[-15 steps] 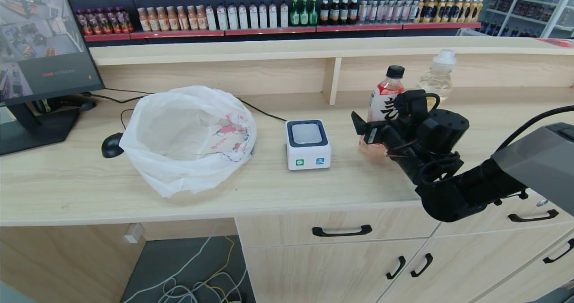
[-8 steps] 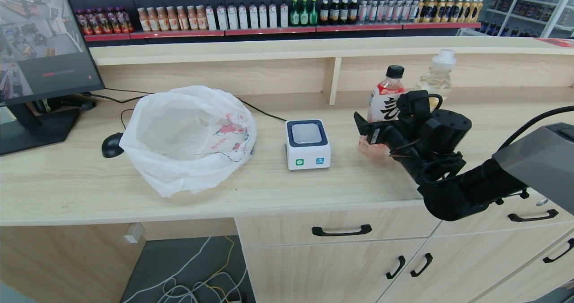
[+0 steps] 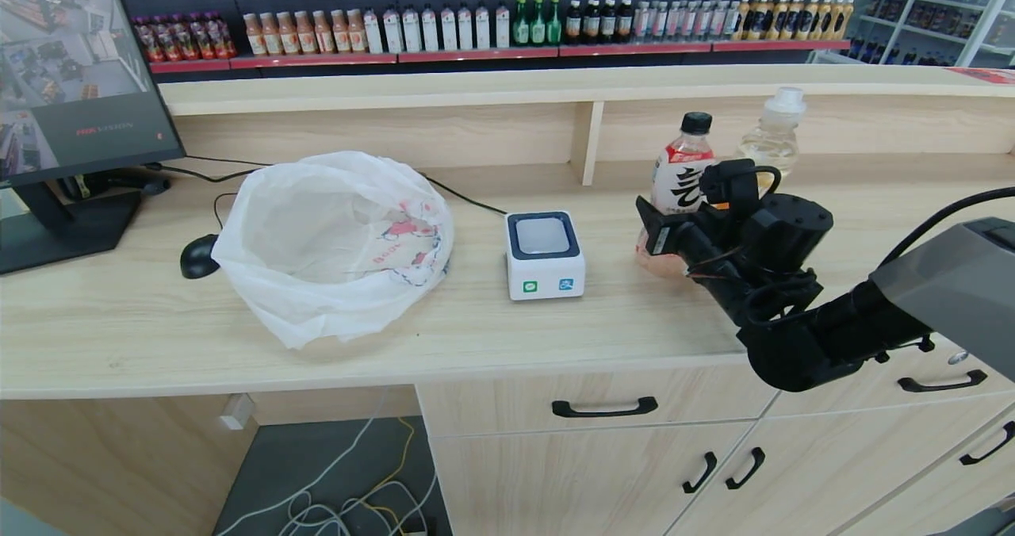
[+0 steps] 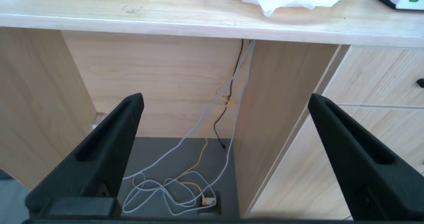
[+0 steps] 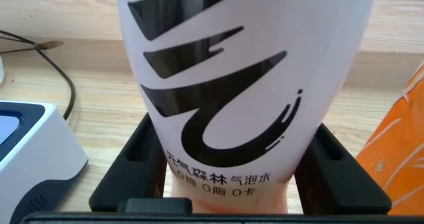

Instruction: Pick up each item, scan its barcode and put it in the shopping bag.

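Count on the table (image 3: 119, 330): two bottles, one white plastic shopping bag (image 3: 333, 243), one barcode scanner (image 3: 544, 254).

The black-capped bottle (image 3: 680, 183), with a white label and pink drink, stood upright to the right of the scanner. The clear white-capped bottle (image 3: 771, 135) stood behind it, against the back ledge. The bag sat open-mouthed to the left of the scanner.

The right hand (image 5: 232, 164) was clamped around the black-capped bottle low on its body, its fingers (image 5: 132, 164) pressed against either side. Whether the base was off the table could not be told.

The left hand (image 4: 225, 105) was spread wide, gripping nothing, in front of the table edge before the open cabinet bay.
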Available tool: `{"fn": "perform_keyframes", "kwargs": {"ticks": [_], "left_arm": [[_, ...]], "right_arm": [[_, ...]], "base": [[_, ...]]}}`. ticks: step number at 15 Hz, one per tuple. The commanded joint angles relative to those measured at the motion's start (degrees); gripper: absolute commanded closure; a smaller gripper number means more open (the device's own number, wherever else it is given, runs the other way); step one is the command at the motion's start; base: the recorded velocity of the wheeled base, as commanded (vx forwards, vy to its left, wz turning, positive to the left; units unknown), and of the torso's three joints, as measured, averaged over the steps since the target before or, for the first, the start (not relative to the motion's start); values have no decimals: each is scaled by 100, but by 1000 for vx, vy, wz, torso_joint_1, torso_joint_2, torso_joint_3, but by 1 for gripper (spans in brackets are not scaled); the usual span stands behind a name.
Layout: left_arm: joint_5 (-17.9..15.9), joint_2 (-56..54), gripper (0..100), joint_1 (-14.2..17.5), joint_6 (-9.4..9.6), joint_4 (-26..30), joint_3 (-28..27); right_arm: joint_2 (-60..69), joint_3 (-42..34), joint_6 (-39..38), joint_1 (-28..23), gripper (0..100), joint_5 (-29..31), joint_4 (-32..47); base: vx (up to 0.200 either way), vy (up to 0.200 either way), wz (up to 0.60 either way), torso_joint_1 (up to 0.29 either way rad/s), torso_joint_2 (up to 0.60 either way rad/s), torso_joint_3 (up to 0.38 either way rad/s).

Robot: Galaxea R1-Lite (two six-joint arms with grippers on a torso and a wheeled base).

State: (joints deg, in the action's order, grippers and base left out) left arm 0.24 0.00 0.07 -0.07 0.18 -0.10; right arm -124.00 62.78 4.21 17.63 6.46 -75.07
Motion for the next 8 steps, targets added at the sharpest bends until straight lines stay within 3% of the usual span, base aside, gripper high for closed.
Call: {"fn": "perform_keyframes", "kwargs": {"ticks": [1, 8], "left_arm": [[-7, 0, 0, 1, -1, -1, 1], [-7, 0, 0, 1, -1, -1, 1]], "right_arm": [[60, 6, -7, 4, 100, -4, 1], [271, 15, -7, 4, 100, -4, 36]], "base": [[0, 0, 0, 0, 0, 0], [0, 0, 0, 0, 0, 0]]}}
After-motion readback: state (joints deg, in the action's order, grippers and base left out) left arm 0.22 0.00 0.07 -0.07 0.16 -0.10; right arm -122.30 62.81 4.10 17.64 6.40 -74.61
